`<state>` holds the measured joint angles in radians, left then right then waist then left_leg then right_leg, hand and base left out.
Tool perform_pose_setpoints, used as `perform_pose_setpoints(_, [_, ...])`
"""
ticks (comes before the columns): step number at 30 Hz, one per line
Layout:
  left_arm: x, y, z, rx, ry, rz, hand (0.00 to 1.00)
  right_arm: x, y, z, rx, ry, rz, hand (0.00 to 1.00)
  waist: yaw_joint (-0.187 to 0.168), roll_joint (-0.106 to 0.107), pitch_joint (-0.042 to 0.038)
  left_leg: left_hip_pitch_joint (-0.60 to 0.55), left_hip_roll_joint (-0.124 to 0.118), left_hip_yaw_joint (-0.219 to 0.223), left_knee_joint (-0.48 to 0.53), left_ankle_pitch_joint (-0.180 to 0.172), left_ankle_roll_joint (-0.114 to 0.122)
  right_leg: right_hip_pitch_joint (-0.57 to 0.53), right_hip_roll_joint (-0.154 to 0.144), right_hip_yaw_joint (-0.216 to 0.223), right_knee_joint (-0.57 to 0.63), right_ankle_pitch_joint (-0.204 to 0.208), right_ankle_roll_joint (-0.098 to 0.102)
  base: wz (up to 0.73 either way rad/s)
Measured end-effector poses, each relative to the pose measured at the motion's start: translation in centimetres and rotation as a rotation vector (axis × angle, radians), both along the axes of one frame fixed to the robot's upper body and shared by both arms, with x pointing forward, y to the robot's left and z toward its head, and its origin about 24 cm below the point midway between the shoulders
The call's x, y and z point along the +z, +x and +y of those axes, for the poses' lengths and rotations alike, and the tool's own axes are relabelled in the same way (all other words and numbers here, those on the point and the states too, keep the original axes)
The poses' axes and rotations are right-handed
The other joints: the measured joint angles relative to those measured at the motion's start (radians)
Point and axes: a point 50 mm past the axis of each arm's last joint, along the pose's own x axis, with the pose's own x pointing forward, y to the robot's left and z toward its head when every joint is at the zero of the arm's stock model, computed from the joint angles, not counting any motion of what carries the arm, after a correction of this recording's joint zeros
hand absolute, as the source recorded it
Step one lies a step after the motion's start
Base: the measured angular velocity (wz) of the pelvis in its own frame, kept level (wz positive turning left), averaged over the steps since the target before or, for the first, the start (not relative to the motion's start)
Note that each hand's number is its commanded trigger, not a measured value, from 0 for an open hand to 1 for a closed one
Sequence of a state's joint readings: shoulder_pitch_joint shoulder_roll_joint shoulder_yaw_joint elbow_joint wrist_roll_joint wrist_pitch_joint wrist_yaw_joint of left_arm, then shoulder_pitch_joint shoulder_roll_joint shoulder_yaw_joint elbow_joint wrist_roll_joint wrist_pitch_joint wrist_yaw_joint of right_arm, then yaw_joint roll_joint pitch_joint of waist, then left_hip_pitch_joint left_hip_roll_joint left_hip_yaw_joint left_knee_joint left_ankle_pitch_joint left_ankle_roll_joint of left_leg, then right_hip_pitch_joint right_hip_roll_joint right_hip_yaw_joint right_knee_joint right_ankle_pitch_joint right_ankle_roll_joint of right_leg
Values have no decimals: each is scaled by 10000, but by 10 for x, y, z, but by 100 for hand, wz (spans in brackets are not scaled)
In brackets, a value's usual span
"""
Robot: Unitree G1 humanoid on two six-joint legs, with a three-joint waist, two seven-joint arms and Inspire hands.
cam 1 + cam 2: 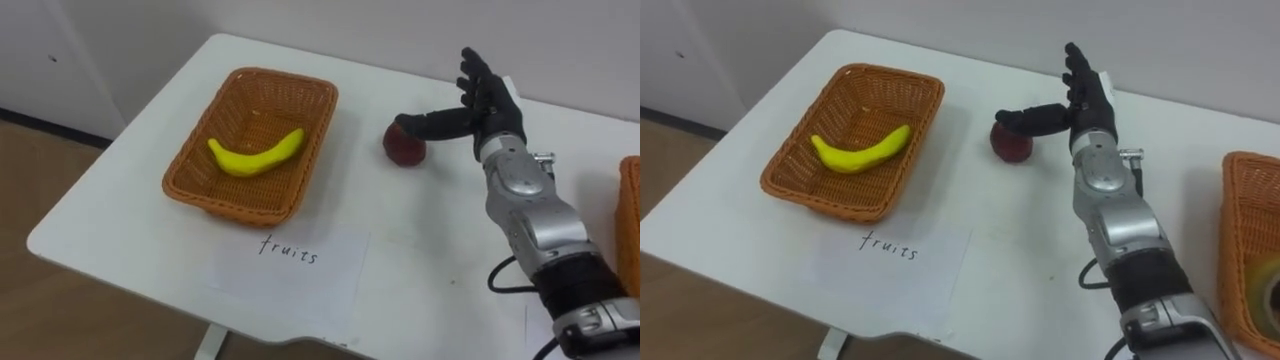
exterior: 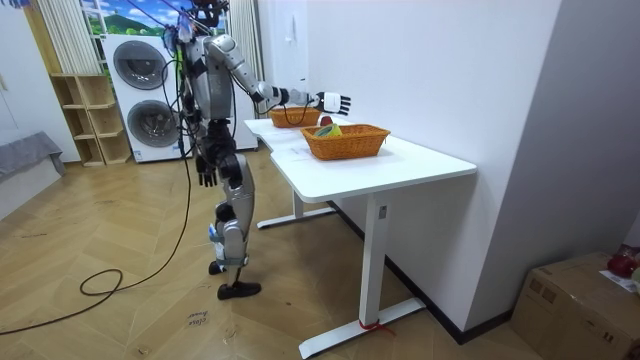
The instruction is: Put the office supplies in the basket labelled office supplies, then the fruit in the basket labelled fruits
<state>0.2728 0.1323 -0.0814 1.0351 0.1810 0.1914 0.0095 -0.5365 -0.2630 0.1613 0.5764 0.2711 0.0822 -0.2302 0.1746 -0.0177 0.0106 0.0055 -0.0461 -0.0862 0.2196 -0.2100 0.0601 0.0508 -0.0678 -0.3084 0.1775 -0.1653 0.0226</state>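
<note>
One fruit sorted: banana (image 1: 256,153) in basket (image 1: 235,207); apple (image 1: 404,146) loose on desk (image 1: 120,215) at its 3 o'clock, near right hand (image 1: 497,108), fingers (image 1: 470,68) open.

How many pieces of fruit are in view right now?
2. A banana lies in the left basket; a red apple sits on the table right of it, at the right hand's thumb. The right-edge basket is cut off and may hide more.
</note>
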Motion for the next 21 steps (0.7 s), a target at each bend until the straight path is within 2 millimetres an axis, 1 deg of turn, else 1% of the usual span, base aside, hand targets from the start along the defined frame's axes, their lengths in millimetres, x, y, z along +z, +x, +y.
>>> perform_pose_setpoints(2, [0, 3, -1, 333, -121, -120, 0, -3, 0, -2, -101, -65, 126, 0, 1, 51, 9, -211, -3, 22, 136, 0, 0, -232, -21, -51, 107, 1, -2, 4])
perform_pose_setpoints(3, [0, 4, -2, 387, -142, -150, 0, -4, 0, -3, -129, -79, 189, 0, -3, 70, -2, -269, -4, 31, 158, 0, 0, -277, -23, -49, 110, 2, -4, 0])
perform_pose_setpoints(5, [0, 5, -2, 645, -204, -235, 0, -9, 0, -6, -230, -107, 413, 0, 1, 156, 12, -378, -6, 32, 189, 0, -1, -368, -26, -63, 117, 8, -13, 0])
perform_pose_setpoints(9, [0, 5, -3, 638, -159, -247, 0, -15, -2, -9, -322, -178, 689, 0, 2, 215, 17, -481, 0, 34, 196, 2, -3, -468, -24, -60, 140, 8, -14, 0])
perform_pose_setpoints(13, [-1, 7, -5, 484, -207, -267, 0, -15, -2, -13, -164, -589, 735, 0, 1, 213, 18, -570, 2, 58, 197, 3, -2, -626, -37, 15, 259, 10, -17, -1])
perform_pose_setpoints(18, [-1, 14, -5, 391, -222, -416, 0, -14, -2, -13, 32, -1250, 724, 0, 42, 140, 41, -591, 1, 73, 196, 8, 5, -683, -43, 59, 284, 10, -17, -3])
perform_pose_setpoints(19, [-1, 15, -5, 389, -227, -449, 0, -14, -2, -13, 63, -1376, 723, 0, 46, 101, 40, -575, 1, 54, 189, 10, 6, -671, -47, 50, 284, 9, -16, 0])
perform_pose_setpoints(21, [-1, 15, -5, 375, -231, -490, 0, -14, -2, -12, 128, -1555, 729, 0, 48, 6, 71, -515, 6, 42, 176, 11, 6, -614, -45, 46, 281, 7, -16, 0])
